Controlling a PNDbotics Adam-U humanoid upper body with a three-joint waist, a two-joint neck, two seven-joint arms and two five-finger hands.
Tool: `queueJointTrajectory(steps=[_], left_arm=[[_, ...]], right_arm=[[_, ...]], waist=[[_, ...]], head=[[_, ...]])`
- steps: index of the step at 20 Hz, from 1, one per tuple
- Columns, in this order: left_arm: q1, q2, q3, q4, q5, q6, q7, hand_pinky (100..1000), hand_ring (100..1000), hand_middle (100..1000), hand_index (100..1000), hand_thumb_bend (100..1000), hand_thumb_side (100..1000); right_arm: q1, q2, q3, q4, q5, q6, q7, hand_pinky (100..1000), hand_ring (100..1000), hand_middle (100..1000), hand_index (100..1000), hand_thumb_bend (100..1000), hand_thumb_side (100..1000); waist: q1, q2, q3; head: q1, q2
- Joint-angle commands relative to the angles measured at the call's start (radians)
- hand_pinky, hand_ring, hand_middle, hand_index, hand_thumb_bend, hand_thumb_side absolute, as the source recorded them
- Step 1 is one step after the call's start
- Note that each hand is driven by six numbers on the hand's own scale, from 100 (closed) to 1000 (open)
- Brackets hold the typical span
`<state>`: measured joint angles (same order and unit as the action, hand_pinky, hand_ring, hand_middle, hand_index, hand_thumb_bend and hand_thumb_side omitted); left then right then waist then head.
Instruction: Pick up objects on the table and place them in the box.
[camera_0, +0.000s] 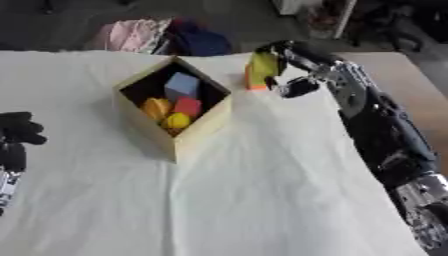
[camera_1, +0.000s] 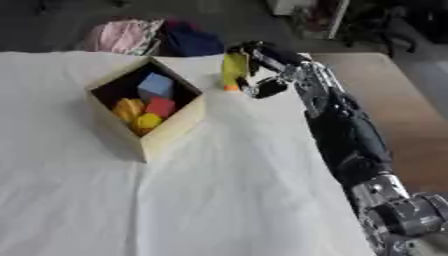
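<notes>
White cloth (camera_0: 262, 190) covers most of the table, with bare wood showing along the right edge and a heap of pink and dark blue fabric (camera_0: 166, 36) lying beyond the far edge.

On the cloth stands an open wooden box (camera_0: 179, 145), turned so that one corner faces the robot. Inside it lie a pale blue block (camera_0: 181, 84), a red block (camera_0: 187, 106), an orange piece (camera_0: 156, 107) and a yellow piece (camera_0: 177, 120), all close together.

The right arm reaches far across the table from the lower right. Its right hand (camera_1: 262, 62) is at the far side, just to the right of the box, with the fingers curled round a yellow object (camera_0: 262, 65) held more or less upright. An orange object (camera_0: 254, 84) shows directly beneath the yellow one; whether it is part of the same item, or a separate thing on the cloth, cannot be told. The left hand (camera_0: 17, 131) shows only in the left eye view, at the left edge, dark and idle; the pictures do not settle how its fingers are set.

The step in hand appears to be the pick-up: the yellow object is grasped but is outside the box. The next move likely calls for carrying it leftward over the box's right side and releasing it above the blocks.

No brand, label or readable writing appears on anything.
</notes>
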<state>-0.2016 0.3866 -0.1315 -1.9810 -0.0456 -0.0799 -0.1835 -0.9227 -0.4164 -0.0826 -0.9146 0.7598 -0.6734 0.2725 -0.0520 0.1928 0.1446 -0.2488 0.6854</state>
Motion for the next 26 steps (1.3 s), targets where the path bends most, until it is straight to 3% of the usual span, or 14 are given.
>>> queueJointTrajectory(steps=[1, 9, 11, 13, 14, 18, 22, 26], left_arm=[[-0.010, 0.014, 0.004, -0.019, 0.007, -0.004, -0.003, 819, 684, 672, 834, 100, 522], [-0.023, 0.007, -0.002, -0.019, 0.016, -0.005, -0.011, 819, 683, 672, 833, 100, 524], [-0.024, 0.005, -0.002, -0.019, 0.017, -0.004, -0.011, 819, 683, 671, 833, 100, 525], [-0.025, 0.004, -0.002, -0.019, 0.018, -0.003, -0.011, 819, 682, 671, 833, 100, 526], [-0.025, 0.003, -0.002, -0.019, 0.019, -0.002, -0.011, 819, 682, 671, 833, 100, 527], [-0.026, 0.001, -0.003, -0.019, 0.020, 0.001, -0.012, 819, 682, 672, 833, 100, 529], [-0.024, 0.000, -0.002, -0.019, 0.020, 0.003, -0.012, 819, 682, 672, 833, 100, 530], [-0.024, 0.000, -0.002, -0.019, 0.020, 0.003, -0.011, 819, 682, 672, 833, 100, 530]], right_arm=[[-0.037, -0.015, 0.027, -0.063, -0.074, -0.014, 0.030, 581, 515, 419, 711, 100, 100], [-0.051, 0.078, 0.067, -0.039, -0.018, -0.024, 0.171, 644, 578, 492, 781, 100, 122], [-0.049, 0.100, 0.070, -0.027, 0.007, -0.027, 0.187, 664, 611, 561, 858, 100, 120], [-0.048, 0.114, 0.075, -0.023, 0.027, -0.032, 0.194, 688, 659, 631, 902, 100, 266], [-0.048, 0.118, 0.079, -0.023, 0.036, -0.034, 0.198, 731, 740, 728, 942, 100, 468], [-0.047, 0.124, 0.094, -0.032, 0.069, -0.040, 0.202, 797, 837, 886, 989, 100, 718], [-0.045, 0.122, 0.099, -0.035, 0.074, -0.044, 0.207, 824, 872, 952, 1000, 100, 787], [-0.044, 0.115, 0.095, -0.043, 0.053, -0.042, 0.207, 826, 876, 965, 1000, 100, 748]], waist=[[0.005, -0.023, 0.004], [0.005, -0.020, 0.028], [0.004, -0.018, 0.034], [0.003, -0.018, 0.038], [0.002, -0.018, 0.040], [-0.001, -0.019, 0.043], [-0.003, -0.020, 0.043], [-0.002, -0.019, 0.039]], head=[[-0.006, -0.007], [-0.019, -0.016], [-0.019, -0.018], [-0.021, -0.018], [-0.021, -0.018], [-0.023, -0.018], [-0.023, -0.019], [-0.022, -0.018]])
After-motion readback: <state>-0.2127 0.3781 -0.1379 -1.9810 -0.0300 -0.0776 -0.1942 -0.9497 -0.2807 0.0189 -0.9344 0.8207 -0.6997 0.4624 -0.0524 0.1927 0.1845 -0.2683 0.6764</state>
